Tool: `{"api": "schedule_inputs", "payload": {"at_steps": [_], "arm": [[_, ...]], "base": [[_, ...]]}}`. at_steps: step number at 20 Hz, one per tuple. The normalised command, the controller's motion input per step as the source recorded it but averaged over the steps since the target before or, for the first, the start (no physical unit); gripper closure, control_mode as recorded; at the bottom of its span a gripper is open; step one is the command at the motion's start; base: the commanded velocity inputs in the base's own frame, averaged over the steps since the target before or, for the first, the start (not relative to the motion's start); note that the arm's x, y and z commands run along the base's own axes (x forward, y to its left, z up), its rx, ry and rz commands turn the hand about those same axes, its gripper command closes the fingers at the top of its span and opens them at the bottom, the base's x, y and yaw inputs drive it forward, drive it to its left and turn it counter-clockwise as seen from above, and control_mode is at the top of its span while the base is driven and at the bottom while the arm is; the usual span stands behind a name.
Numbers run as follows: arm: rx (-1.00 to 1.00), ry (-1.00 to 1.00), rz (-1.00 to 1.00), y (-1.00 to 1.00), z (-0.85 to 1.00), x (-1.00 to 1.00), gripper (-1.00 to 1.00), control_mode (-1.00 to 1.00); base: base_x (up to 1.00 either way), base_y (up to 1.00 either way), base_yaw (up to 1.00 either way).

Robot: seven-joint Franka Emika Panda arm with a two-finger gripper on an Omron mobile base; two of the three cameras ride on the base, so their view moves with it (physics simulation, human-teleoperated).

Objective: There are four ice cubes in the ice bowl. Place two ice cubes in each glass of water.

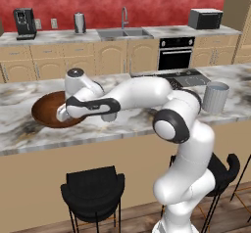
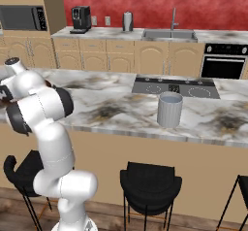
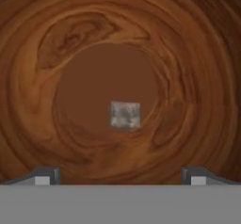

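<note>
The ice bowl [image 1: 43, 110] of dark reddish-brown wood sits on the marble island at the left. My gripper [image 1: 62, 114] hangs over it, pointing down into it. In the hand view the bowl's grain [image 3: 70, 39] is close, and one small pale ice cube [image 3: 125, 114] lies on its flat bottom. The gripper [image 3: 120, 176] is open, its fingertips [image 3: 44, 175] wide apart just short of the cube, with nothing between them. A grey-blue glass of water [image 1: 215, 97] stands far right on the island, also seen as the glass [image 2: 169, 108] in the right base view.
A black cooktop [image 1: 184, 77] is set into the island between bowl and glass. Black stools [image 1: 93, 190] stand below the island's front edge. On the back counter are a sink [image 1: 124, 32], a steel kettle [image 1: 79, 23] and a coffee machine [image 1: 24, 23].
</note>
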Motion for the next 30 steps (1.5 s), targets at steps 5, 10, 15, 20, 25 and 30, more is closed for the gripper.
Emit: {"api": "schedule_inputs", "payload": {"at_steps": [5, 10, 15, 20, 25, 30], "arm": [[0.00, 0.06, 0.00, 0.09, -0.27, 0.10, -1.00, -1.00], [0.00, 0.05, 0.00, 0.10, -0.24, 0.16, -1.00, -1.00], [0.00, 0.02, 0.00, 0.12, -0.17, 0.14, -1.00, -1.00], [0.00, 0.00, 0.00, 0.14, 0.00, 0.11, -1.00, -1.00], [0.00, 0.01, 0.00, 0.11, -0.10, 0.04, -1.00, -1.00], [-0.01, 0.04, 0.00, 0.02, -0.33, 0.00, -1.00, -1.00]], "base": [[0.00, 0.00, 0.00], [0.00, 0.00, 0.00], [0.00, 0.00, 0.00], [0.00, 0.00, 0.00], [0.00, 0.00, 0.00], [0.00, 0.00, 0.00]]}}
